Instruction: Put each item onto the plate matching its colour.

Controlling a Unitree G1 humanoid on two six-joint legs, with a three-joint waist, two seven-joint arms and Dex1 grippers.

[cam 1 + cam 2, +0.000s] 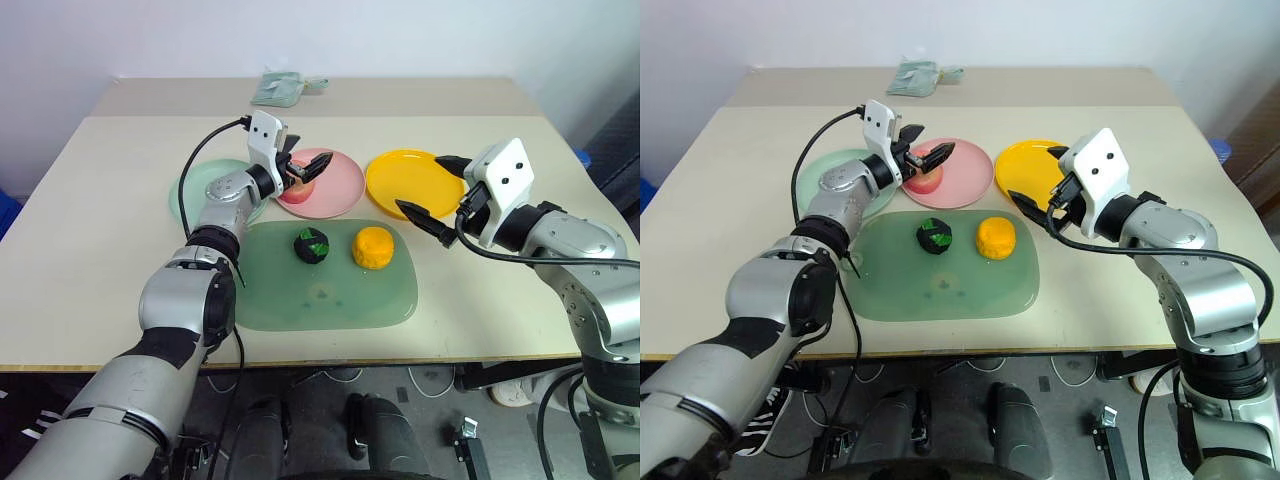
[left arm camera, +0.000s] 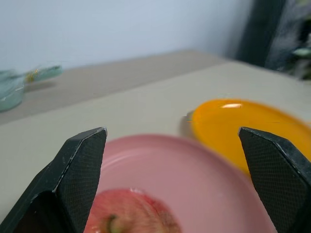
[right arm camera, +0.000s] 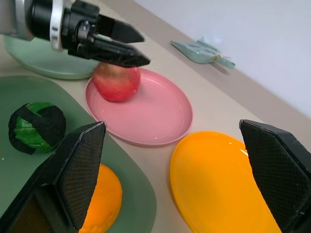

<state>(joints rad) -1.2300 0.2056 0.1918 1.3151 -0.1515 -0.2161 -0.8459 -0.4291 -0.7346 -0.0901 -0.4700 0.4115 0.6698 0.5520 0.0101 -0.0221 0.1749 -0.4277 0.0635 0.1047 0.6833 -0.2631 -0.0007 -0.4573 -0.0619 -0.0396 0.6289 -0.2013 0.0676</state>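
Note:
The pink-red apple rests on the pink plate, toward the plate's left side. My left gripper is open just above the apple, its fingers spread wide to either side of it. On the green mat sit the black-and-green ball and, to its right, the orange-yellow fruit. The yellow plate and the mint green plate hold nothing. Over the yellow plate's near left edge my right gripper hovers open and holds nothing.
A teal packet lies at the far edge of the beige table. The three plates stand in a row behind the mat. A blue object shows beyond the table's right edge.

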